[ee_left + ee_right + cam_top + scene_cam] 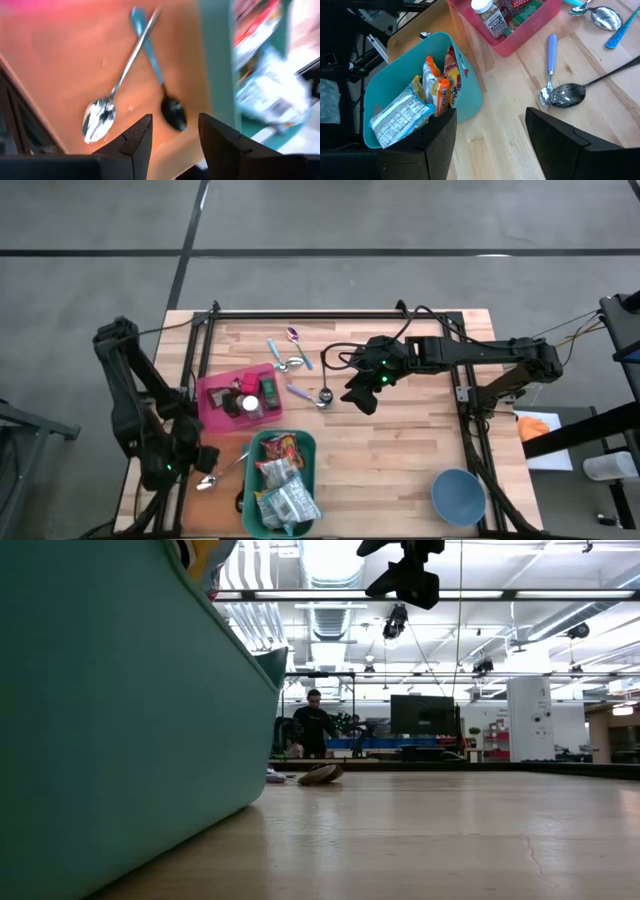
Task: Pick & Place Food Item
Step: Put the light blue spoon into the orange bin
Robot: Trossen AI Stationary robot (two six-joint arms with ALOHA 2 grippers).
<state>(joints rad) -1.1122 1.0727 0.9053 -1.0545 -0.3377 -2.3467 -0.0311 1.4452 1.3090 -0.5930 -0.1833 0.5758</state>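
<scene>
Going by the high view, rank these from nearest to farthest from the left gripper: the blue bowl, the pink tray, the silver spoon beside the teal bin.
Measured from the left gripper, at the table's near-left corner:
1. Silver spoon, right beside the gripper, left of the teal bin.
2. Pink tray, farther up the table, left of centre.
3. Blue bowl, at the near-right corner.

Bright overhead light, left wrist view motion-blurred, spoon glare
</scene>
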